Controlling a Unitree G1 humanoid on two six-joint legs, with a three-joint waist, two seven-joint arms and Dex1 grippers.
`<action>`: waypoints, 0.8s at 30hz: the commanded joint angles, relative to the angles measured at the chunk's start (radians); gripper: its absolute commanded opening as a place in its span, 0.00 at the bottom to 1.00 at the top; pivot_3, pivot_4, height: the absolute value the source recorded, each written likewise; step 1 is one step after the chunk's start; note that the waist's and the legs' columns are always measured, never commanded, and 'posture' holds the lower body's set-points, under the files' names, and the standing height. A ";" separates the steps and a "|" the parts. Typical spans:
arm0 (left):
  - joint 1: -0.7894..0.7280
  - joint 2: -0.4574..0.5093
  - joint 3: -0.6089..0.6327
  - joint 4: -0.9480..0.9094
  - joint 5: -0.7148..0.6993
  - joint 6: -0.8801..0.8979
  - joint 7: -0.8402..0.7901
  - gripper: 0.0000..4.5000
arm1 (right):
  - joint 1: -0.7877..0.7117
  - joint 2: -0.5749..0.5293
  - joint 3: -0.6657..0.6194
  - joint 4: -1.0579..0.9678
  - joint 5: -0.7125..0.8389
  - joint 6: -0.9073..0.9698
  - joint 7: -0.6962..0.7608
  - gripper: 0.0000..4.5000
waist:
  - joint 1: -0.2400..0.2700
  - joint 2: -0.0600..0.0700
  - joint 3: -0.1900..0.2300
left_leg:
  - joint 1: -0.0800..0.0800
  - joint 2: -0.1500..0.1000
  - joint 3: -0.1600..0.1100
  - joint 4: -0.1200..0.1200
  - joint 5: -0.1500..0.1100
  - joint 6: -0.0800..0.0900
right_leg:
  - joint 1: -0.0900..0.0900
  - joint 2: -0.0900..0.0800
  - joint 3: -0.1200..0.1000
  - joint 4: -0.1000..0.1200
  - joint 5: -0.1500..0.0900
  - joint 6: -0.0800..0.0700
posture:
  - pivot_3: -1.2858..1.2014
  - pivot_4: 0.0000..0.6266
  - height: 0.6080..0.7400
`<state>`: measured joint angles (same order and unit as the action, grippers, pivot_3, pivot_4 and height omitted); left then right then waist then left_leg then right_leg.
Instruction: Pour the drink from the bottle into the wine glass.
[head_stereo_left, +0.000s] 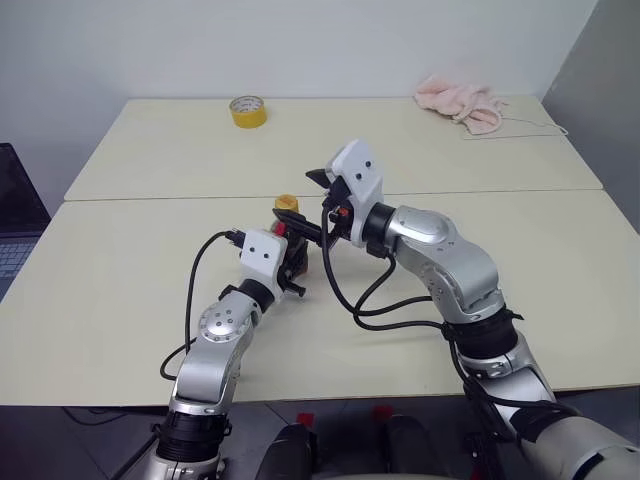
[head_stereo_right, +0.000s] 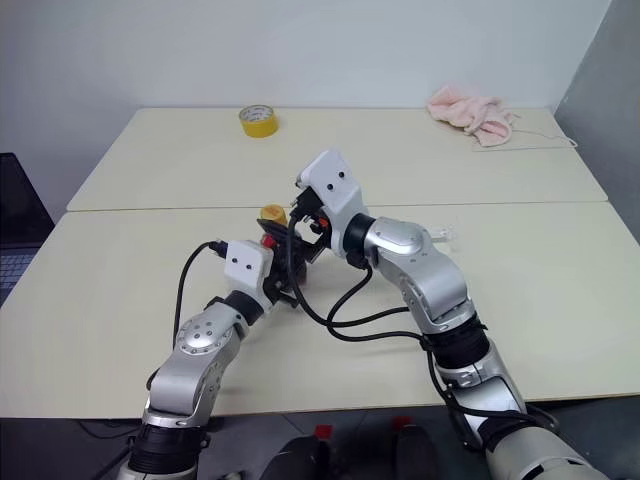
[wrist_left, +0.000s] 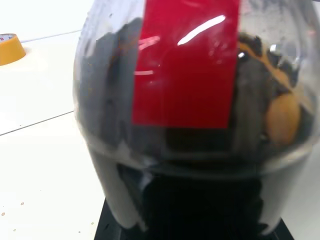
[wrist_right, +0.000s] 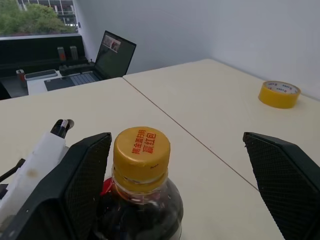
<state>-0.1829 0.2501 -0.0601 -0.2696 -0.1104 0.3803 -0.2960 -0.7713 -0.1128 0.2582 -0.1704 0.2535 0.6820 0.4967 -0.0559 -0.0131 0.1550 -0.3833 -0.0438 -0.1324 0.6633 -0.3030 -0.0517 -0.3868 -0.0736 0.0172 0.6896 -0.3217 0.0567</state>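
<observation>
the right wrist view alone showed printed red characters on the bottle (wrist_right: 139, 200)'s round yellow cap, between the spread right claw (wrist_right: 177, 180)'s ribbed black fingers, while the left claw (head_stereo_left: 291, 262) pinched the bottle's clear body.

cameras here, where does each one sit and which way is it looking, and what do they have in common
Left eye view: on the head, looking forward and down over the table; shows both arms, the left gripper shut on the bottle.
Right eye view: its stereo twin, same scene; the open right gripper sits by the cap.
Left wrist view: on the left wrist, pressed close to the bottle's red label.
Right wrist view: on the right wrist, looking along its two black fingers standing either side of the cap.
Shared: all four show the bottle and the yellow tape roll.
</observation>
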 joint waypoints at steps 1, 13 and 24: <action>-0.018 0.001 0.010 -0.046 0.001 -0.031 -0.001 0.20 | -0.016 -0.008 -0.013 -0.026 -0.007 -0.023 0.003 1.00 | 0.000 0.000 0.000 | 0.000 0.000 0.000 0.000 0.000 0.000 | 0.000 0.000 0.000 0.000 0.000 0.000 | 0.52 0.24 1.00; -0.016 0.004 0.013 -0.049 -0.001 -0.028 -0.003 0.20 | 0.008 -0.062 -0.043 -0.063 0.011 0.001 0.007 1.00 | 0.000 0.000 0.000 | 0.000 0.000 0.000 0.000 0.000 0.000 | 0.000 0.000 0.000 0.000 0.000 0.000 | 0.52 0.24 1.00; -0.019 0.001 0.013 -0.043 0.000 -0.031 -0.003 0.20 | 0.039 -0.118 -0.054 -0.119 0.031 0.039 0.033 1.00 | 0.001 0.000 0.000 | 0.000 0.000 0.000 0.000 0.000 0.000 | 0.000 0.000 0.000 0.000 0.000 0.000 | 0.52 0.24 1.00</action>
<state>-0.1829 0.2502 -0.0546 -0.2696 -0.1105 0.3808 -0.2965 -0.7315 -0.2207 0.2243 -0.2340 0.2682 0.7192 0.5203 -0.0551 -0.0131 0.1550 -0.3834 -0.0438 -0.1322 0.6632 -0.3031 -0.0516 -0.3867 -0.0736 0.0173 0.6895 -0.3217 0.0567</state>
